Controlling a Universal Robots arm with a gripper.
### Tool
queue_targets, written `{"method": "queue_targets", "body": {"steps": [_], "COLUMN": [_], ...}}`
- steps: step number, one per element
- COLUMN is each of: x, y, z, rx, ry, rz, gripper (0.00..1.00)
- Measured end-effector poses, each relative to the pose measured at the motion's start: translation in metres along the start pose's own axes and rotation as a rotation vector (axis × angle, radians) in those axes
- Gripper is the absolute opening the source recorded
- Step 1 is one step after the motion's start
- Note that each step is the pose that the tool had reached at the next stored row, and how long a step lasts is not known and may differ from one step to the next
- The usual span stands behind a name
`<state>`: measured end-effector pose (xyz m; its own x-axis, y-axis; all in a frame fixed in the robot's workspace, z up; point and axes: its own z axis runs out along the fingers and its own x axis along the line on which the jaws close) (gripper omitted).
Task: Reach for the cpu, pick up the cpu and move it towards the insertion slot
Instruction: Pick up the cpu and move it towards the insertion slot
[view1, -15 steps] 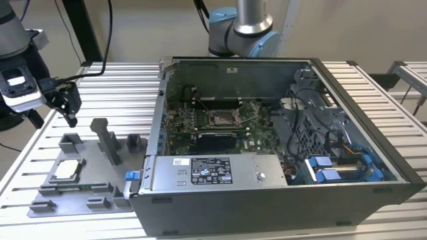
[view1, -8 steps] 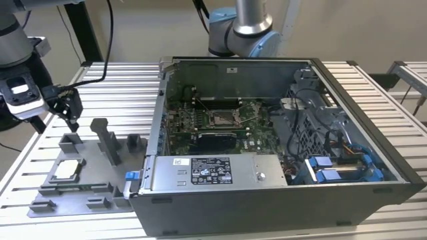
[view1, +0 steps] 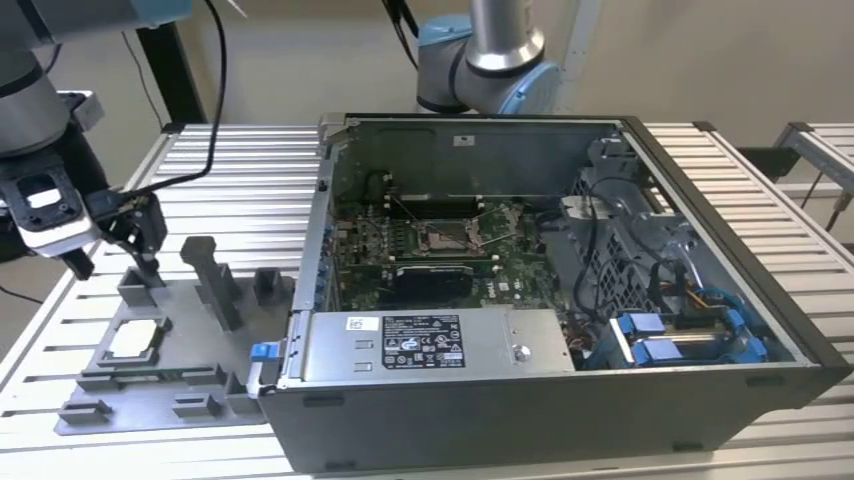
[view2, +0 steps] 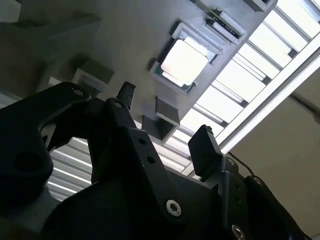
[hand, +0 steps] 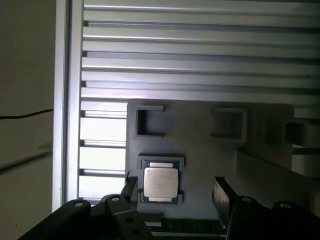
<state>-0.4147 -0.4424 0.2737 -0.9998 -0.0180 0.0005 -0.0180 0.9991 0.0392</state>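
Cpu (hand: 160, 182) sat squarely in its grey fixture (hand: 200, 145) pocket, ready for grasping, while the gripper (hand: 175, 187) hung above, fingers wide apart, empty.

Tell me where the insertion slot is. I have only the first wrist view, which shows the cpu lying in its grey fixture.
Observer: In the exterior view the insertion slot sits inside the open computer case, to the exterior view's right of the cpu.
Operator: Give me the claw's height over the chip.
Observer: The claw hangs open above the grey fixture, clear of the cpu and holding nothing.
Operator: Name anything between fixture and slot.
Observer: The case's side wall stands upright between them, right beside the fixture.
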Motion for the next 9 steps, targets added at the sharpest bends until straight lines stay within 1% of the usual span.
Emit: {"method": "queue_targets", "body": {"steps": [3, 9], "x": [0.0002, 0.0008], "y": [-0.0029, -0.0061], "z": [0.0049, 0.0154], "rx": [-0.0001, 0.0000], "ry": [-0.0002, 0.0000], "rz": [0.000, 0.000], "gripper": [1.00, 1.00]}}
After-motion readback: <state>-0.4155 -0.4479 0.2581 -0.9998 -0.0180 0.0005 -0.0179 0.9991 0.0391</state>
